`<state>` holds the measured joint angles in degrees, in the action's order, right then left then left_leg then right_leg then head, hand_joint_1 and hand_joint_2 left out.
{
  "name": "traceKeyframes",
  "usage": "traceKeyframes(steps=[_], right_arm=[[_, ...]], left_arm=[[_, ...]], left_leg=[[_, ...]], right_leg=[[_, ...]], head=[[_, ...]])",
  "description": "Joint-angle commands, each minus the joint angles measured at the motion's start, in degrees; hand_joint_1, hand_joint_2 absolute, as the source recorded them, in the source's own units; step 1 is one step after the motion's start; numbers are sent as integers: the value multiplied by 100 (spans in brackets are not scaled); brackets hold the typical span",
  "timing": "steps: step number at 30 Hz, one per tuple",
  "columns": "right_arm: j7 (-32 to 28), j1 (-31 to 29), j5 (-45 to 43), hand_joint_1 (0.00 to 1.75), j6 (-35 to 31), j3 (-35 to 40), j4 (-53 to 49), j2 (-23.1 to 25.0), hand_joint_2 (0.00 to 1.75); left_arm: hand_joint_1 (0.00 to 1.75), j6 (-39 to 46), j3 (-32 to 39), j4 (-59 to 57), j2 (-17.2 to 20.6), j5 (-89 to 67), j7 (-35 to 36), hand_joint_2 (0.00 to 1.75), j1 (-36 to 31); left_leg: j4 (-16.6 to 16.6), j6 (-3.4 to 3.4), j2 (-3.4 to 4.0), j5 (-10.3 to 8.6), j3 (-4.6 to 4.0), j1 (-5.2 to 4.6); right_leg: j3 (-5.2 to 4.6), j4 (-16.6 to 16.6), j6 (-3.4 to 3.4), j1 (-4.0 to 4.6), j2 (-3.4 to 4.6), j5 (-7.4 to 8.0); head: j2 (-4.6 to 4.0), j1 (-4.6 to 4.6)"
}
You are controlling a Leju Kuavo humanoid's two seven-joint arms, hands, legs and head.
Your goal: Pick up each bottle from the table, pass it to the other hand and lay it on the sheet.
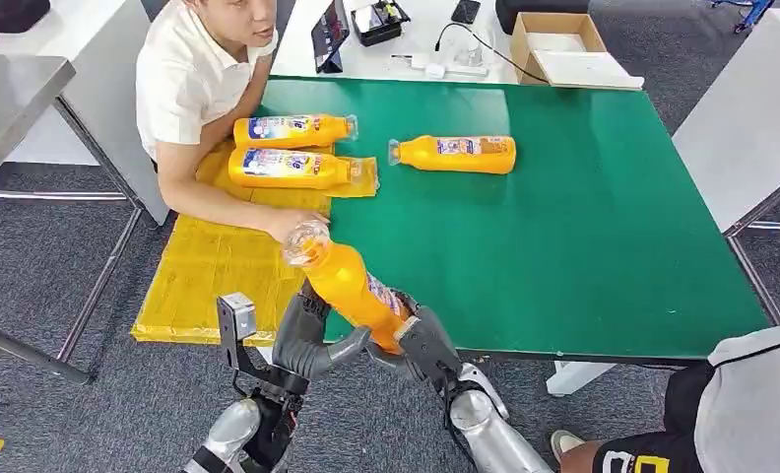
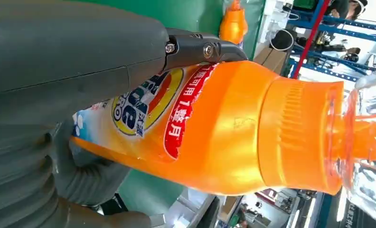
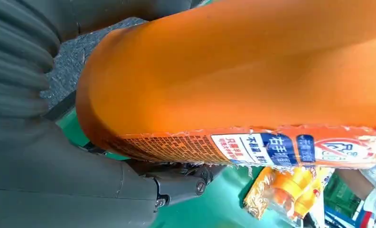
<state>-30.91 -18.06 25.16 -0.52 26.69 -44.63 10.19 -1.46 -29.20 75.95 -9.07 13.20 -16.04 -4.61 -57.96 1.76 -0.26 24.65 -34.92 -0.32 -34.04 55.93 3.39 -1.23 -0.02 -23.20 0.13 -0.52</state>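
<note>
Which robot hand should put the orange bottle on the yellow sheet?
Probably the left hand. Only the right hand holds the bottle now, but the yellow sheet lies on the robot's left side, right beside the left hand. The right hand is farther away and would have to reach across.

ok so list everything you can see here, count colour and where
held bottle: 1, orange, clear cap, above the table's near edge, gripped by the right hand
bottles on sheet: 2, orange, lying side by side
bottle on table: 1, orange, lying on its side
sheet: 1, yellow, over the table's left edge
table: 1, green
cardboard box: 1, brown, open, on the white desk behind
seated person: 1, white shirt, hand near the held bottle's cap
second person: 1, partly seen, near right
left hand: 1, grey
right hand: 1, grey
</note>
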Motion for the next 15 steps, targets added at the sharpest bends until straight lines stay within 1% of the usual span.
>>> traceKeyframes(steps=[1, 5, 6, 8, 9, 10, 11, 14, 15], right_arm=[[-45, -96, -22, 175, 92, 351, 5, -132, 175], [-152, -103, 14, 175, 2, 547, 50, -139, 175], [-142, -96, 14, 175, 15, 597, 19, -118, 175], [-141, -114, 9, 175, 65, 706, 8, -115, 175], [-143, -131, 9, 175, 74, 740, 30, -111, 175], [-137, -163, 4, 175, 85, 781, 78, -109, 175], [-128, -186, -9, 175, 92, 789, 117, -94, 175], [-134, -242, -53, 175, 122, 832, 229, -56, 175], [-139, -255, -75, 175, 132, 852, 253, -54, 175]], left_arm=[[0, -20, -210, -311, 91, -19, 15, 175, -259], [0, 331, -208, -419, -66, -79, -58, 175, -385], [0, 407, -165, -444, -117, -23, -52, 175, -413], [0, 423, -181, -468, -115, 42, -43, 175, -457], [0, 389, -177, -476, -123, 113, -19, 175, -462], [0, 201, -165, -508, -126, 357, 128, 175, -473], [0, 140, -169, -530, -116, 436, 160, 175, -486], [0, 199, -174, -704, -106, 498, 174, 175, -556], [84, 109, -133, -779, -140, 722, 325, 175, -563]], left_leg=[[1, -9, -1, 5, 15, 6], [1, -6, -6, 2, 7, 4], [-1, -12, -7, 7, 18, 9], [1, -7, -5, 2, 7, 4], [1, -11, -3, 6, 16, 8], [1, -14, -3, 10, 25, 10], [1, -10, -6, 5, 14, 6], [1, -13, 3, 9, 23, 8], [3, -9, 1, 4, 14, 5]], right_leg=[[17, -3, -13, 7, -3, -5], [9, -1, -10, 4, -8, -4], [20, -1, -16, 10, -10, -9], [8, -2, -9, 4, -7, -4], [17, -3, -15, 9, -5, -6], [26, -3, -20, 12, -6, -10], [16, -2, -14, 7, -8, -7], [21, -1, -17, 9, 0, -8], [14, -4, -12, 6, -1, -3]], head=[[0, 0], [0, 0], [0, 0], [0, 2], [0, 0], [0, 2], [0, 0], [0, -2], [0, 2]])
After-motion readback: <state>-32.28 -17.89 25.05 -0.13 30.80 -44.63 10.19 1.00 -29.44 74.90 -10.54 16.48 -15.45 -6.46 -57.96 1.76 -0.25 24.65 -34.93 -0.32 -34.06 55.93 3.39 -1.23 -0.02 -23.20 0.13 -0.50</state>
